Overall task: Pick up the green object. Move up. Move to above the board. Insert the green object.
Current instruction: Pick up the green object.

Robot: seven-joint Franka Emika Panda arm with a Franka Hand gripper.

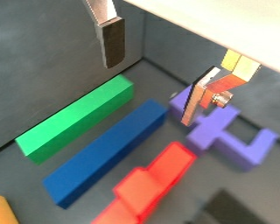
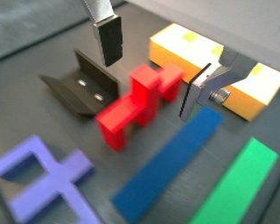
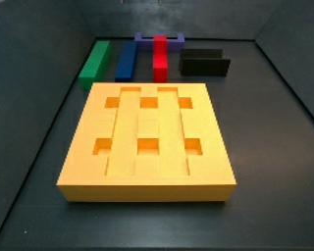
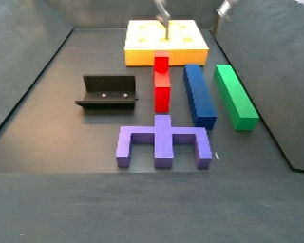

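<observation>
The green object (image 4: 235, 95) is a long green bar lying flat on the dark floor, outermost in a row with a blue bar (image 4: 199, 95) and a red piece (image 4: 161, 84). It also shows in both wrist views (image 1: 78, 118) (image 2: 241, 184) and in a side view (image 3: 94, 59). The board (image 3: 149, 137) is orange-yellow with grooves and square pockets, and lies beyond the ends of the bars (image 4: 167, 38). My gripper (image 1: 157, 70) is open and empty, well above the floor; the red piece and the board's edge (image 2: 178, 48) show between its fingers (image 2: 108, 39). It touches nothing.
A purple forked piece (image 4: 163, 142) lies at the far end of the row from the board. The dark fixture (image 4: 107, 92) stands beside the red piece (image 2: 136, 105). Dark walls close in the floor on all sides.
</observation>
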